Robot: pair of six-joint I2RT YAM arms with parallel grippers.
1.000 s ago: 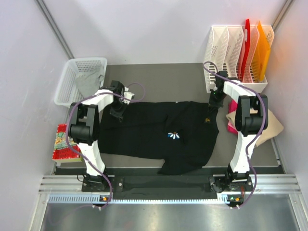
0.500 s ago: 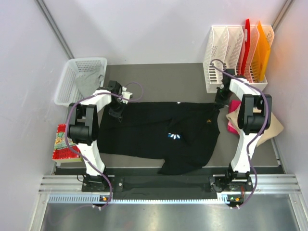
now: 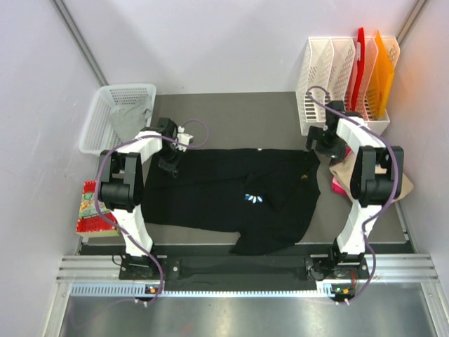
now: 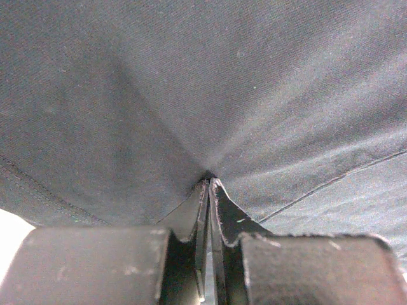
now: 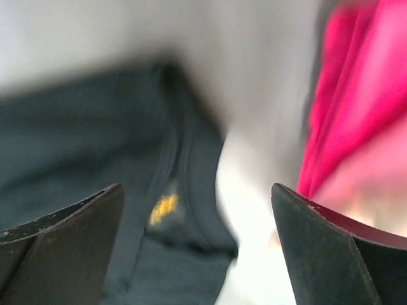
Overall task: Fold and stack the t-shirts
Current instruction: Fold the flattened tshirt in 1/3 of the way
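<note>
Across the table (image 3: 245, 116), my left gripper (image 4: 208, 181) pinches the black t-shirt (image 3: 224, 200).
My right gripper (image 5: 196, 190) hangs with jaws spread, empty.

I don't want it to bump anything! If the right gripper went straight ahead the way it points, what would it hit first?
Probably the edge of the black shirt, near its gold mark, though the blurry picture makes depth unclear. The open right gripper might land on the table beside it.
</note>
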